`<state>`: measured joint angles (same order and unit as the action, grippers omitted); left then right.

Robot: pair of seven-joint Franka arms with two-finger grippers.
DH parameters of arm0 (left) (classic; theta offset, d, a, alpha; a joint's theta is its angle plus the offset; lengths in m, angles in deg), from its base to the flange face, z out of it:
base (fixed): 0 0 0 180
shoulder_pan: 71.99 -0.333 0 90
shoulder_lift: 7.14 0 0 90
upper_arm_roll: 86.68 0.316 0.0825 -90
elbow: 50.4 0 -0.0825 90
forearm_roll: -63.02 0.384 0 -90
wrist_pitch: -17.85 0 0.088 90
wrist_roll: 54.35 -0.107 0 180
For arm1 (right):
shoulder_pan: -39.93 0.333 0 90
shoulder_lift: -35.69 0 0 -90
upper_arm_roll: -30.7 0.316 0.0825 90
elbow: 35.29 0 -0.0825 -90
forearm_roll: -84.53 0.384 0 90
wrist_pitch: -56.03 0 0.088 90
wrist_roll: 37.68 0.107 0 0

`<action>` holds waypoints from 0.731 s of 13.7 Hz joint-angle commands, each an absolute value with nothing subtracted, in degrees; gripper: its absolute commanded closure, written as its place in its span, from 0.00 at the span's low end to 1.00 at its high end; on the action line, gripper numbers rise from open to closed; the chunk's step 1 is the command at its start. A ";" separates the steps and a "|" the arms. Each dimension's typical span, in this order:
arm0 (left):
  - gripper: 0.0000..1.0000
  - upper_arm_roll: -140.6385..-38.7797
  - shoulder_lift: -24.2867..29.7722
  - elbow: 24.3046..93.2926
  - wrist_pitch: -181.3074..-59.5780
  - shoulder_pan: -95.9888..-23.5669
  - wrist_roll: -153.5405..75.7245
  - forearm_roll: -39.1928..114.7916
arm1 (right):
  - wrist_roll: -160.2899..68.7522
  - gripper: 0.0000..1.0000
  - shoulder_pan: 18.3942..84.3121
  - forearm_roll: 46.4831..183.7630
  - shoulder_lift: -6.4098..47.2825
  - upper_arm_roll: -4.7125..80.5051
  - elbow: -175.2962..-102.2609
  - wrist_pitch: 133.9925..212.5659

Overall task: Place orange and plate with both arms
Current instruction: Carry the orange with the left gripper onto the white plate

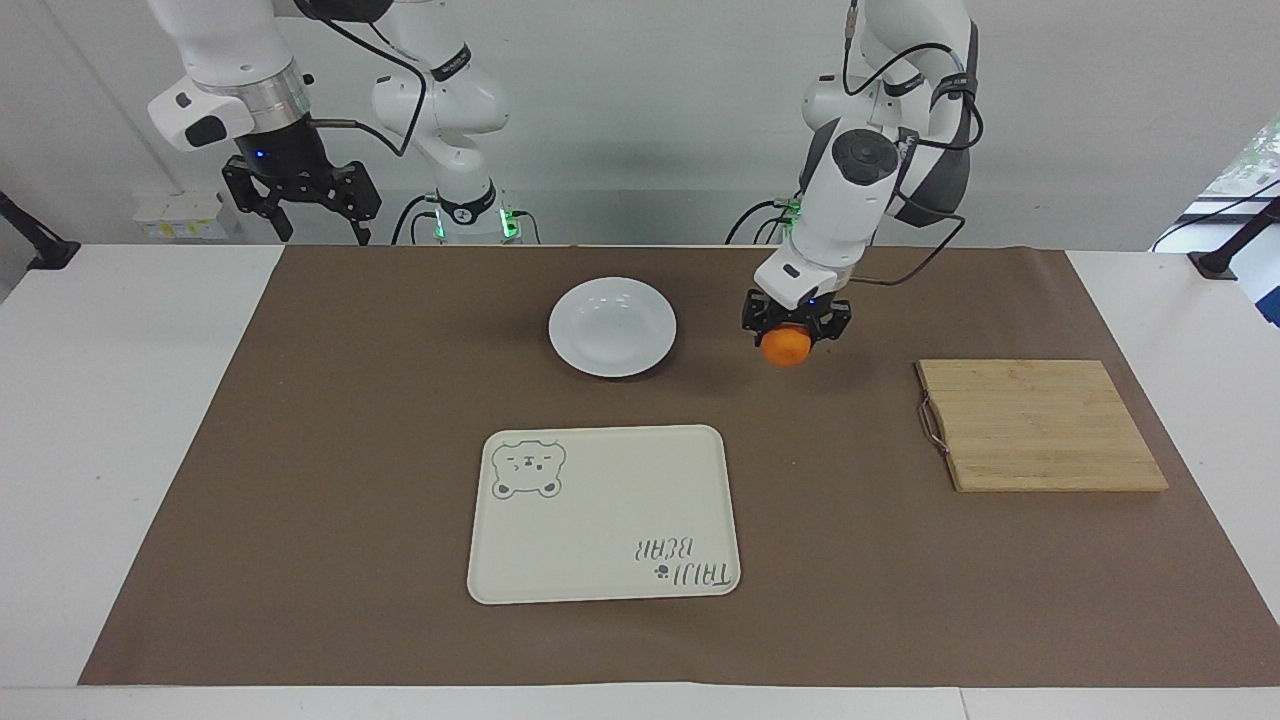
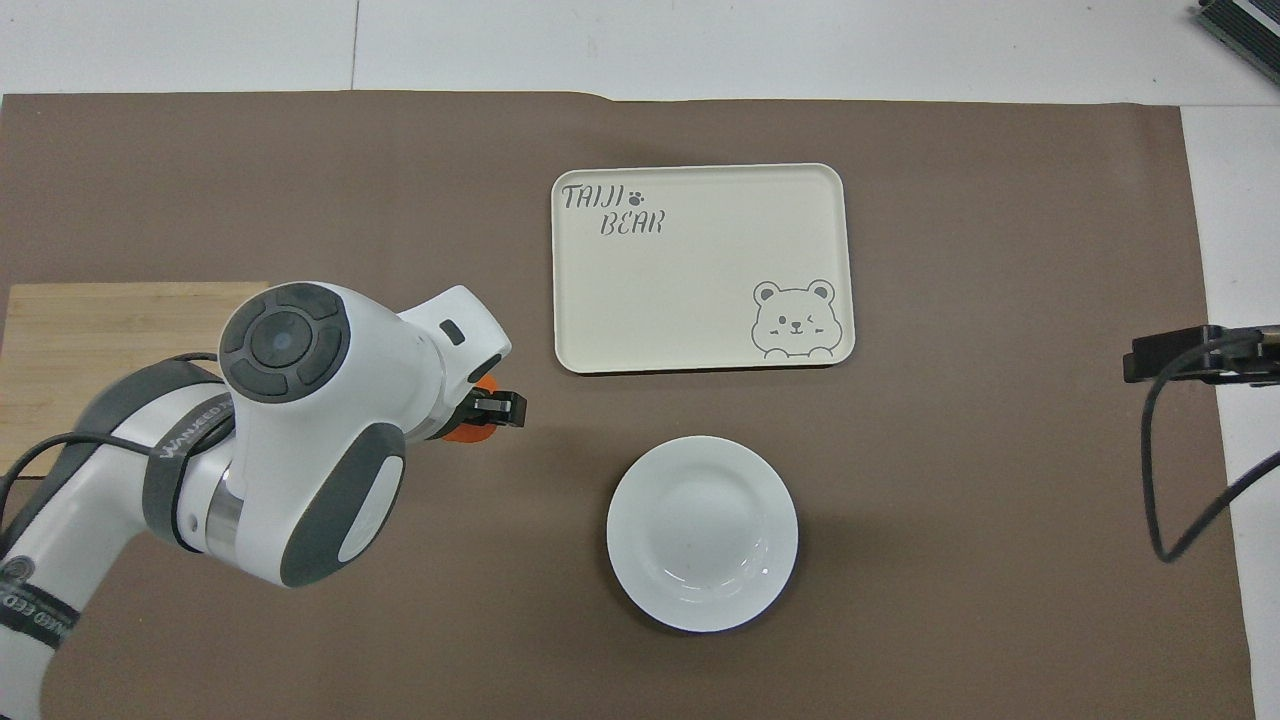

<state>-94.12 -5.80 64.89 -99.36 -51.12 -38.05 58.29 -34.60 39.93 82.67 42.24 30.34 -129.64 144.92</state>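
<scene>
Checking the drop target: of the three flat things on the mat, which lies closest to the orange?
The bear-print tray; the round white plate and wooden board lie farther from the orange, held above the mat.

The setting is a robotics laboratory. Two white jointed arms are mounted at the edge of a white table covered with a brown mat, against a bare white wall, with exposed black cables and green indicator lights at the arm bases.
</scene>
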 commanded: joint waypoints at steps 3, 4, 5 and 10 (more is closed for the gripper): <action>1.00 -93.01 -7.84 65.35 -99.12 -45.90 -32.13 55.90 | -35.66 0.00 39.05 82.42 42.02 30.70 -130.38 146.64; 1.00 -93.01 -7.84 65.44 -99.65 -44.06 -30.98 55.90 | -35.66 0.00 39.05 82.42 42.02 30.70 -131.00 147.69; 1.00 -93.01 -7.41 65.70 -100.35 -42.13 -28.88 55.99 | -35.66 0.00 39.05 82.42 41.93 30.70 -131.18 148.57; 1.00 -93.01 -3.90 66.32 -107.91 -32.46 -17.28 55.90 | -35.57 0.00 38.96 82.42 41.67 30.61 -131.27 149.20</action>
